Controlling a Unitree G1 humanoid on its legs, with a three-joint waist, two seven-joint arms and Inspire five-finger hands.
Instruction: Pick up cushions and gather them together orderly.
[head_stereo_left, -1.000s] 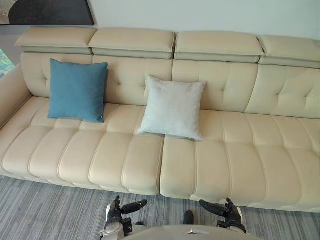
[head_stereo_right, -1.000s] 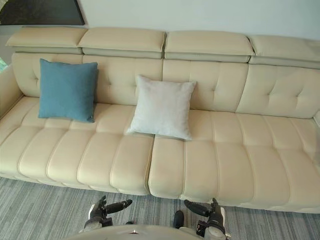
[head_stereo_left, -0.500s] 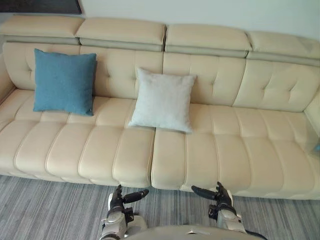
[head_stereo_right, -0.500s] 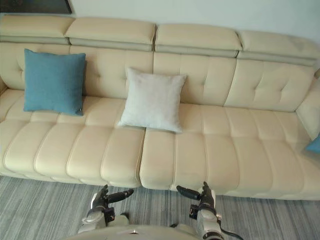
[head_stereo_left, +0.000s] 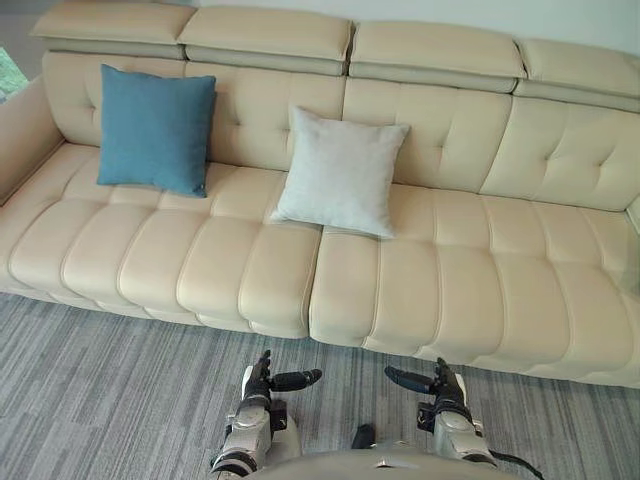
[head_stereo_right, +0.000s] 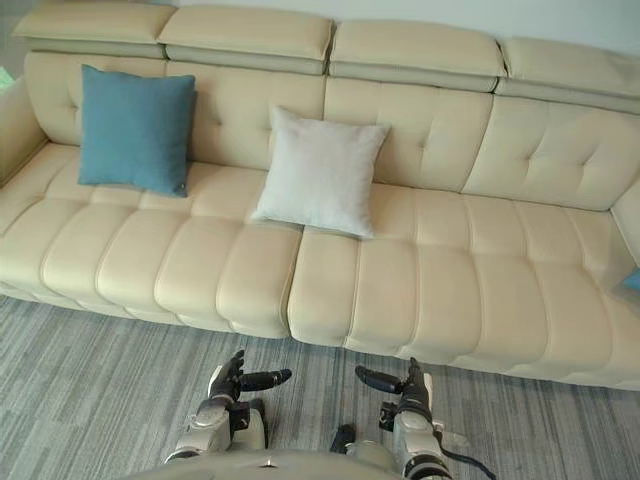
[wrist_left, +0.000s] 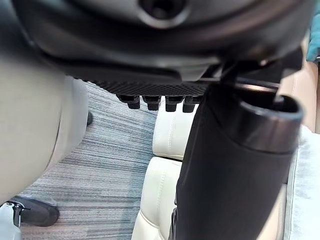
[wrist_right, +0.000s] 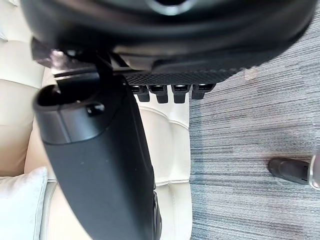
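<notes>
A blue cushion (head_stereo_left: 155, 128) leans upright against the backrest near the left end of a beige sofa (head_stereo_left: 470, 290). A light grey cushion (head_stereo_left: 342, 172) leans against the backrest near the middle, a seat's width from the blue one. A blue corner (head_stereo_right: 632, 281) peeks in at the sofa's far right end. My left hand (head_stereo_left: 262, 385) and right hand (head_stereo_left: 440, 385) hang low over the carpet in front of the sofa. Both are open and empty, thumbs pointing toward each other. The grey cushion's edge (wrist_right: 20, 205) shows past my right thumb.
Grey striped carpet (head_stereo_left: 100, 380) runs along the sofa's front edge. The sofa's left armrest (head_stereo_left: 20, 140) rises beside the blue cushion. The seats right of the grey cushion (head_stereo_right: 500, 270) are bare.
The whole picture has shifted, so the camera moved; the cushions lie as before. Both hands show a little higher in the view, still empty.
</notes>
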